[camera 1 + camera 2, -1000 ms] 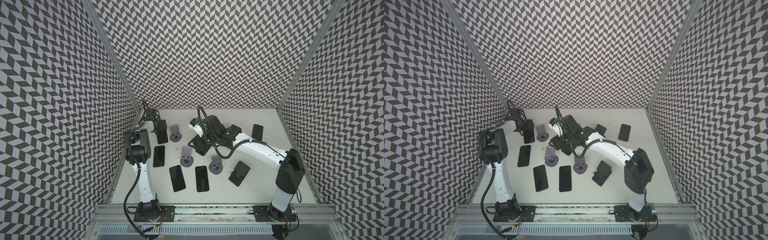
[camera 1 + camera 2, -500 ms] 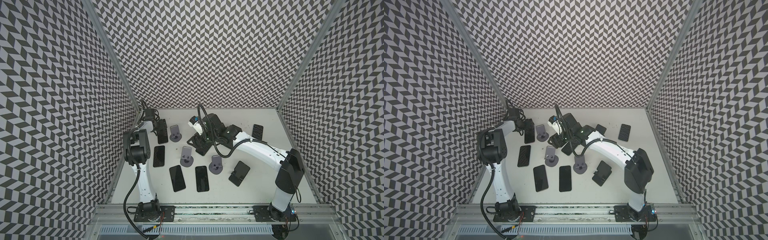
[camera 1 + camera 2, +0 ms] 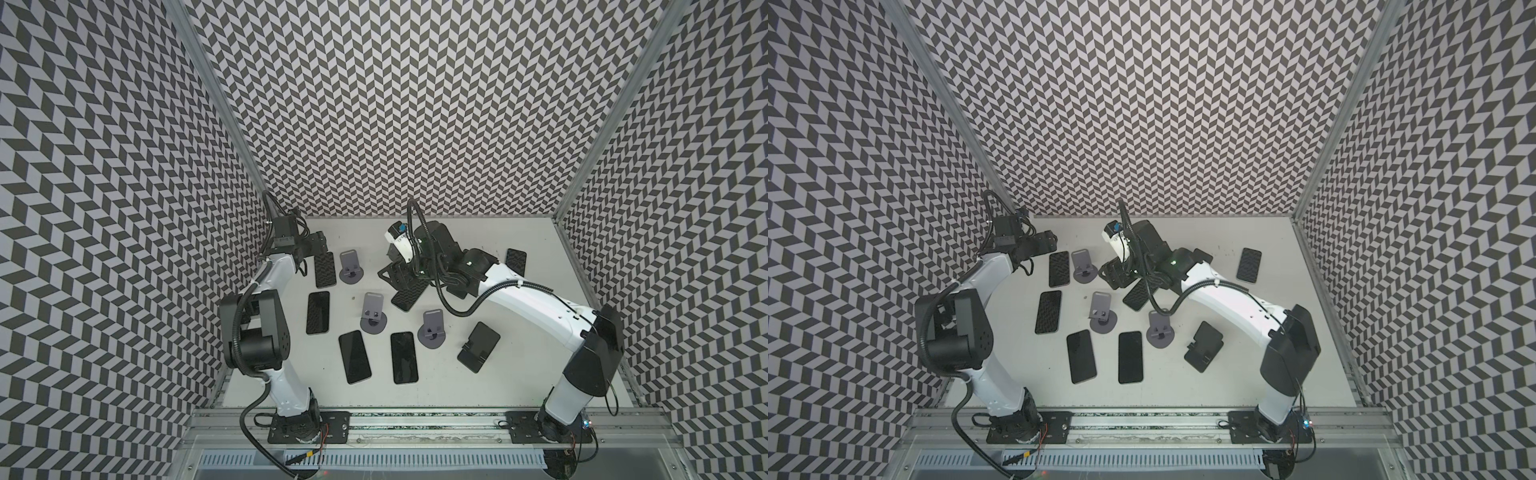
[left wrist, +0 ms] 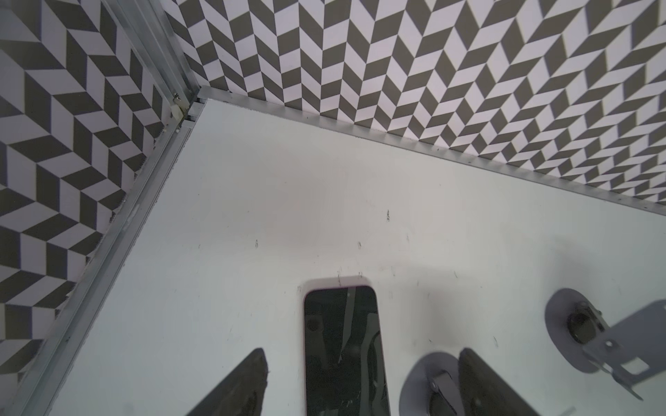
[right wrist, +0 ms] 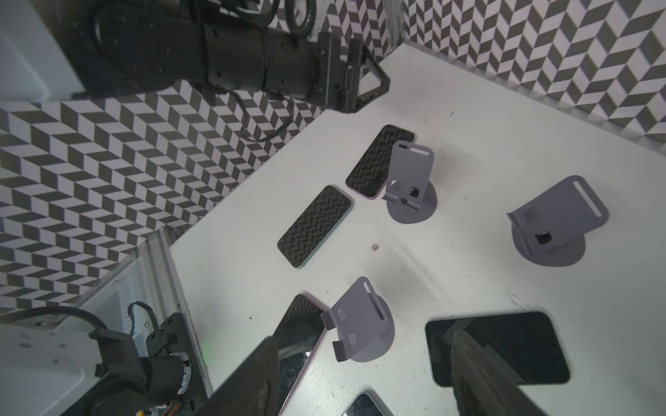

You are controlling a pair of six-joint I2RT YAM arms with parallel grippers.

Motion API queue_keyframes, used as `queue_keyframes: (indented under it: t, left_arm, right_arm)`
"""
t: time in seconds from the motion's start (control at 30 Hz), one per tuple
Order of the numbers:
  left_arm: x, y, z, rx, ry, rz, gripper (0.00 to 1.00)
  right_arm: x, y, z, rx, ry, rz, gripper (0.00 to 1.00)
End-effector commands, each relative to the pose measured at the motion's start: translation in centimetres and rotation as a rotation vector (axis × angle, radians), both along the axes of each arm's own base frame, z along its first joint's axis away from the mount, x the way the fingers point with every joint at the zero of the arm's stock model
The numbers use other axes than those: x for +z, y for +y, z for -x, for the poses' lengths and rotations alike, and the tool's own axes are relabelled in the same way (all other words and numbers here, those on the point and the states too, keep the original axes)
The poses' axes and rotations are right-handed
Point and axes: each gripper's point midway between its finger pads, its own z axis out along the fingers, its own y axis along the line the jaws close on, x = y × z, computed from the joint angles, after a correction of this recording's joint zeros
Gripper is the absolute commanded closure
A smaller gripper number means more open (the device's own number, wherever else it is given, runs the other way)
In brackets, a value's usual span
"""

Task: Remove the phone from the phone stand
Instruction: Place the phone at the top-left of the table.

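left claw [image 4: 363, 354] spread and empty, high over a phone [image 4: 342, 342] lying flat on the counter [image 4: 288, 198] beside a grey stand [image 4: 416, 374]; right claw [image 5: 364, 338] spread too, nothing pinched (second phone [image 5: 511, 345] flat beneath it). keep each high while swinging, so no finger drags a phone.

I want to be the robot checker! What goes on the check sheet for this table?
Surface: white table, scuffed, with dark specks.
Job's things: six phones in view, all lying flat; three grey stands and one black stand, all empty.
Clutter: one small brown crumb.
Grippers: left gripper open, fingers well above a flat phone, not touching it; right gripper open, holding nothing.
Cables: black cables hang in loops above the table.
Surroundings: chevron walls on three sides; metal rail in front.
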Motion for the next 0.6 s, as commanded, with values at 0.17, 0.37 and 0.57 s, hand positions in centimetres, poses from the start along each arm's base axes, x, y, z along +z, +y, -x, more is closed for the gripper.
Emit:
queue_keyframes:
  t: [0.17, 0.37, 0.57]
  left_arm:
    - [2.7, -1.7, 5.5, -0.053, -0.115, 0.0, 0.16]
    - [3.8, -3.9, 10.2, -0.084, -0.265, 0.041, 0.17]
    - [2.3, -5.4, 12.9, -0.124, -0.277, 0.083, 0.17]
  right_arm:
    - [1.7, -3.8, 0.2, -0.143, -0.064, -0.024, 0.25]
    - [2.6, -7.7, -0.7, -0.306, -0.165, -0.011, 0.24]
    - [3.6, -13.2, -1.7, -0.511, -0.305, -0.02, 0.25]
